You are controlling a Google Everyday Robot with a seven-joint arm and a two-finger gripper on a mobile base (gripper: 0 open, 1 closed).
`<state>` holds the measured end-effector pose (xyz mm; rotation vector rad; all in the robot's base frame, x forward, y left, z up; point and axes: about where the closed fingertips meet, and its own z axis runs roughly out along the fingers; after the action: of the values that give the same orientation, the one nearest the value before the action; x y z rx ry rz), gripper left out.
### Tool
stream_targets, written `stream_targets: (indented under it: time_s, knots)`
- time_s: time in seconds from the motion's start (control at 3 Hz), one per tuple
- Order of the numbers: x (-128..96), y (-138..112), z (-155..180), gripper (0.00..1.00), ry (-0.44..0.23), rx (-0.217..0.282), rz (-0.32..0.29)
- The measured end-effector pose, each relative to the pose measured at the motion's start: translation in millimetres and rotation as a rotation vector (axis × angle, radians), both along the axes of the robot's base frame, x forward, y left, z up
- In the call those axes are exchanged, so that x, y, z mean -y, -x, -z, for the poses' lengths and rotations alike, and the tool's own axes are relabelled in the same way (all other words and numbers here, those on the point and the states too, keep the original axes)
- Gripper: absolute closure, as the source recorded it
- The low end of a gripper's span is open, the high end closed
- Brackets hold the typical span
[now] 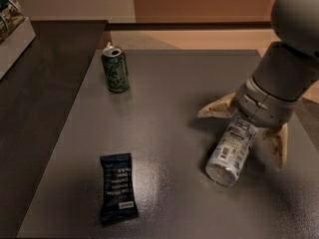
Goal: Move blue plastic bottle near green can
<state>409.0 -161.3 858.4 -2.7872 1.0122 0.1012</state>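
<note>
The blue plastic bottle [232, 151] lies on its side on the dark table [169, 83] at the right; its base points toward the front edge and its cap end is hidden under my arm. My gripper [242, 137] is open, directly over the bottle's upper half, with one pale finger [215, 108] to its left and the other finger [277, 144] to its right. The green can [115, 68] stands upright at the back left of the table, far from the bottle.
A flat dark blue snack wrapper [117, 187] lies near the front left. A darker counter [40, 83] adjoins the table on the left, with a white box [12, 29] at its far corner. The floor shows beyond the table's back edge.
</note>
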Motion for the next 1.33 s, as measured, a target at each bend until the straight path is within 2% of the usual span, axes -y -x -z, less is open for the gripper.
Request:
stream_targets:
  time_s: [0.33, 1.0, 1.33]
  knots:
    - [2, -4, 9, 0.17, 0.05, 0.012, -0.012]
    - [-1, -11, 5, 0.64, 0.115, 0.041, -0.012]
    - [-18, -18, -8, 0.87, 0.114, 0.082, -0.013]
